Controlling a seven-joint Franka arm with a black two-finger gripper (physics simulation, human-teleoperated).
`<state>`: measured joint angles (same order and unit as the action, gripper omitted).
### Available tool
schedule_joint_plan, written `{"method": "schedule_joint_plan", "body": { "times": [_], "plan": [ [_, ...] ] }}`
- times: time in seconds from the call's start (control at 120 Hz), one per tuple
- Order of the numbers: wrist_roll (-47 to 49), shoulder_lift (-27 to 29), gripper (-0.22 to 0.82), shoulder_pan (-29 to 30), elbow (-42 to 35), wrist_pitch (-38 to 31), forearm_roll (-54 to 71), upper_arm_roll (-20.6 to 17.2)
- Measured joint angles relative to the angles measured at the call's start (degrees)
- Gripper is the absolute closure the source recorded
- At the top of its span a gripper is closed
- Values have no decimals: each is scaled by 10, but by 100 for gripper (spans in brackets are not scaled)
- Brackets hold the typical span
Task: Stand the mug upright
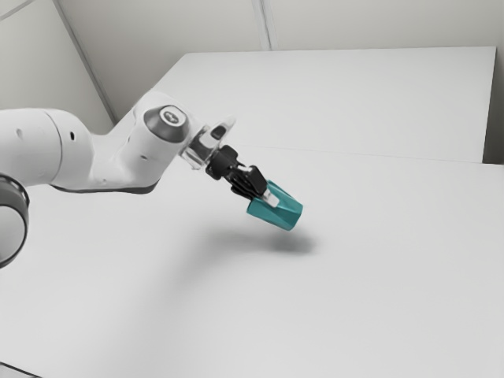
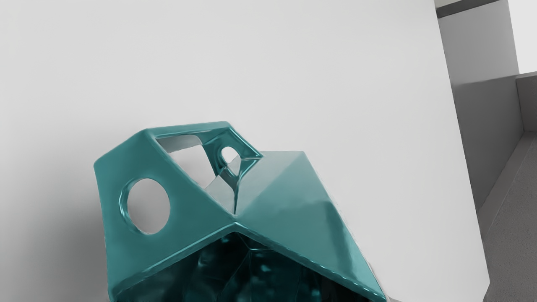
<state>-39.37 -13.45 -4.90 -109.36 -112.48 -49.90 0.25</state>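
The black gripper (image 1: 268, 197) reaches down at a slant toward the exterior view's right, with a pale fingertip lying across the side of the teal mug (image 1: 288, 214). It is shut on the mug, though the mug hides the far finger. The mug hangs tilted, a little above its shadow on the table. Seen from the hand, the faceted mug (image 2: 293, 197) turns its dark open mouth toward the camera. An angular part with round holes (image 2: 113, 209) stands out from its side.
The white table (image 1: 378, 299) extends around the mug, its surface bearing a soft shadow beneath the gripper. A raised pale panel (image 1: 346, 102) stands behind. Beyond the table's edge, the wrist view has a grey floor (image 2: 514, 235).
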Motion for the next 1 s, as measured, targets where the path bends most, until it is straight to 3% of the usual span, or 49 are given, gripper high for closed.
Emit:
{"method": "schedule_joint_plan", "body": {
  "times": [0.5, 1.0],
  "plan": [
    [136, 94, 79, -1, -38, -5, 384, -1],
    [256, 173, 79, 3, -171, -103, 475, -3]
  ]
}}
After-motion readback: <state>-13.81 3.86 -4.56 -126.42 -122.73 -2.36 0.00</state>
